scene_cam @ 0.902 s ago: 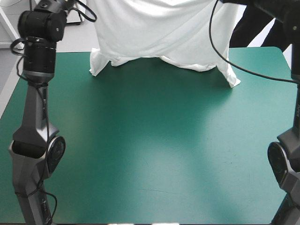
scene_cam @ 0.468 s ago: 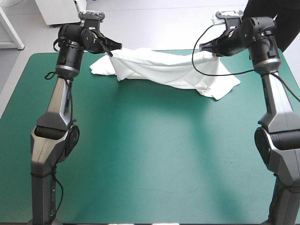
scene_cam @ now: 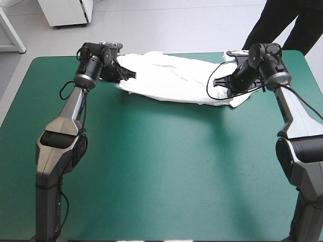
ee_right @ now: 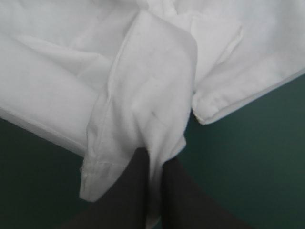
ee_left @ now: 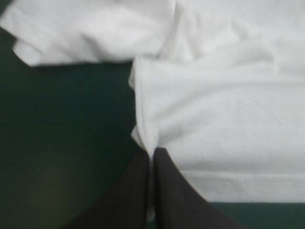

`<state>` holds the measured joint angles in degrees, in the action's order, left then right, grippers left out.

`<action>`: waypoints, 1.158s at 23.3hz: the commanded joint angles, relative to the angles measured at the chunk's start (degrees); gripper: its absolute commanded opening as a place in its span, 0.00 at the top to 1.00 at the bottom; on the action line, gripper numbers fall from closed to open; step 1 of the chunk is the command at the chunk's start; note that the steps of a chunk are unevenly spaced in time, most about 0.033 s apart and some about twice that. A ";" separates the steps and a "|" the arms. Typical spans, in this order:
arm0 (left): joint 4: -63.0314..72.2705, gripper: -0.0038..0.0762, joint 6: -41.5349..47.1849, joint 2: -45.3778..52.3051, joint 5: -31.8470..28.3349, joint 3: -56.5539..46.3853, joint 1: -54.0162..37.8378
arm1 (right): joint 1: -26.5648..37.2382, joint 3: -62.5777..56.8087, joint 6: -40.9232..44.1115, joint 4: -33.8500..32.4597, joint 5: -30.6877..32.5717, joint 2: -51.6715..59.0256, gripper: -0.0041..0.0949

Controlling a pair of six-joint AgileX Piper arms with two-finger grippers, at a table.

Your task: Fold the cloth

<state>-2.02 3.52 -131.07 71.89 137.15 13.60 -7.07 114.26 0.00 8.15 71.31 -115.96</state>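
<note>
The white T-shirt [scene_cam: 176, 78] partly rests in a long crumpled band along the far side of the teal-green table [scene_cam: 161, 171]. My left gripper [scene_cam: 126, 74] is low at the shirt's left end, shut on the T-shirt. In the left wrist view its black fingers [ee_left: 169, 191] pinch a folded edge of the T-shirt [ee_left: 219, 119]. My right gripper [scene_cam: 222, 83] is at the shirt's right end, also shut on the T-shirt. In the right wrist view a fold of the T-shirt [ee_right: 152, 95] runs between the black fingers [ee_right: 183, 195], with a hemmed corner beside it.
A wide stretch of bare teal-green cover spreads from the shirt to the near edge. The table's far edge [scene_cam: 166, 54] runs just behind the shirt.
Both grippers have come down and toward the table's middle, lowering the T-shirt from hanging high to partly resting on the cover, its near edge still held up. Both still hold it.
</note>
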 commanded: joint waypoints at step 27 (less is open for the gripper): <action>9.56 0.98 12.22 73.76 -18.42 -102.12 17.08 | -3.99 -78.99 0.75 5.12 -6.19 63.03 0.97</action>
<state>7.25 13.30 -60.41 53.28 35.60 29.05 -11.17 35.36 0.00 12.75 64.02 -56.66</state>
